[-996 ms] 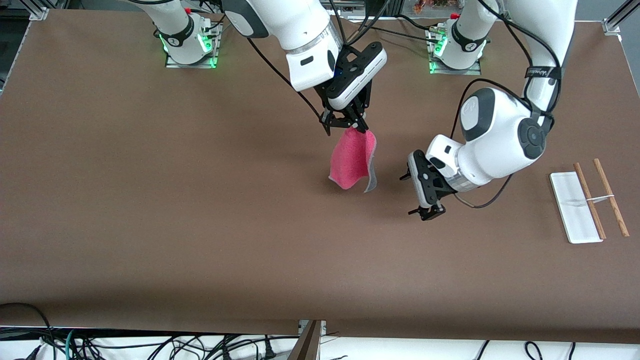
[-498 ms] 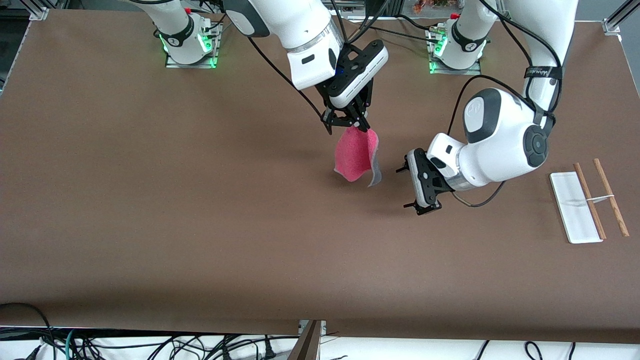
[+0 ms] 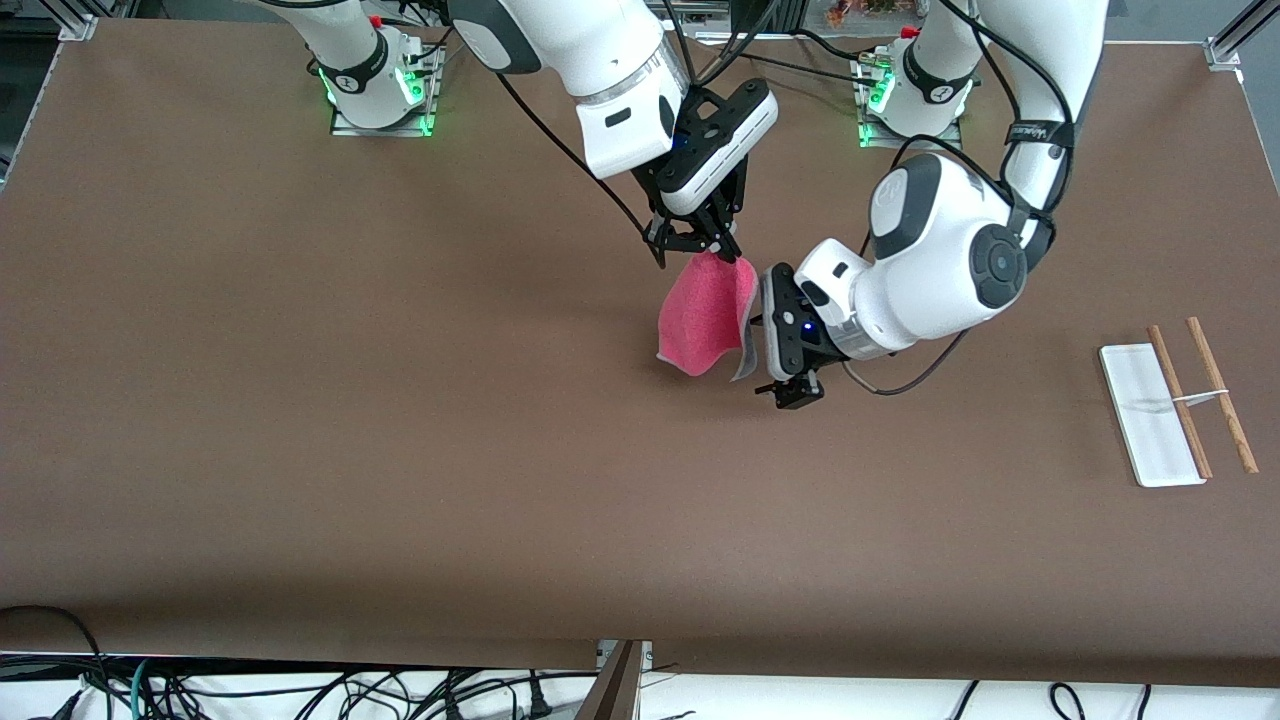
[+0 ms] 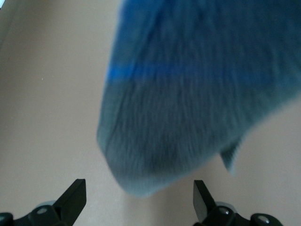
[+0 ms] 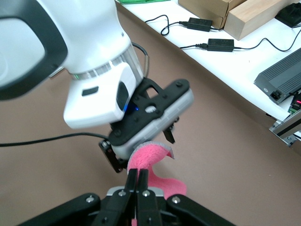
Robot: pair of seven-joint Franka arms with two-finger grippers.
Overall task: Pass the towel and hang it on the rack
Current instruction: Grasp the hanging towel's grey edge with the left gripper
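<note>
Hanging from the right gripper (image 3: 712,250), the towel (image 3: 703,318) droops in the air over the middle of the bench (image 3: 400,450), a bit toward the edge where the bases stand. Right gripper's fingers are pinched tight together on the towel's top corner; right wrist view shows the two fingertips (image 5: 138,181) closed w/ pink cloth (image 5: 157,176) bunched between and under them. Pink side faces the right arm's end of the bench, grey side faces the left arm's end; a thin grey edge shows along the fold.

Left gripper (image 3: 772,350) sits side-on just beside the towel's grey face, over mid-bench. Fingers spread wide: left wrist view shows both fingertips (image 4: 75,197) well apart w/ the towel's lower grey part (image 4: 188,117) filling the gap ahead of them. Cloth looks to be between the jaws' line, but can't tell if either pad touches it. Nothing gripped by it.

Rack (image 3: 1175,400) stands on the bench near the edge at the left arm's end, well apart from both grippers. White base flat, two brown rods side by side w/ a thin metal crosspiece joining them. No cloth on it.
</note>
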